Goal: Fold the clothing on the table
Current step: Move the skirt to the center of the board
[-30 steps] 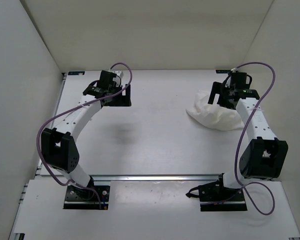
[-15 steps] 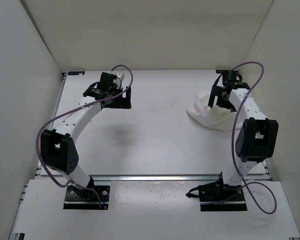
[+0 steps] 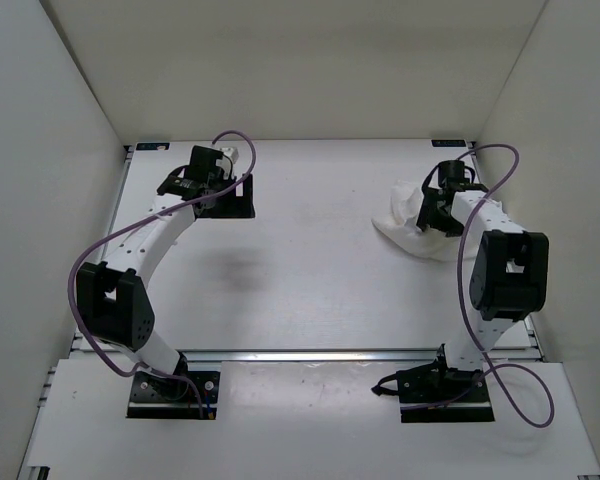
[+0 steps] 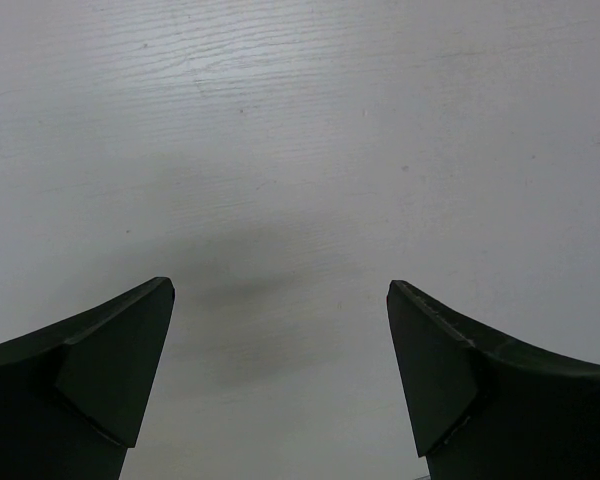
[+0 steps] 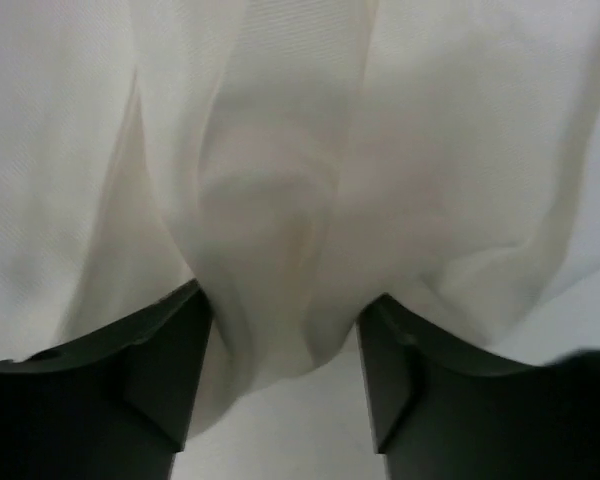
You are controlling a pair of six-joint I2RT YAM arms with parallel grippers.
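Observation:
The clothing (image 3: 405, 226), a crumpled white heap, lies at the back right of the table (image 3: 300, 280). My right gripper (image 3: 433, 212) is down on the heap's right side. In the right wrist view a hanging fold of the clothing (image 5: 280, 190) fills the gap between the two dark fingers (image 5: 160, 370), which stand partly closed and touch it on both sides; the right gripper (image 5: 285, 335) is still open around it. My left gripper (image 3: 235, 198) hovers over bare table at the back left, well apart from the clothing. It (image 4: 280, 330) is wide open with nothing between its fingers.
White walls (image 3: 70, 120) enclose the table on the left, back and right. A metal rail (image 3: 300, 354) runs along the front edge by the arm bases. Purple cables (image 3: 485, 200) loop over both arms.
The right arm has dropped onto the clothing, and its jaws have narrowed around a fold. The left gripper has shifted slightly left.

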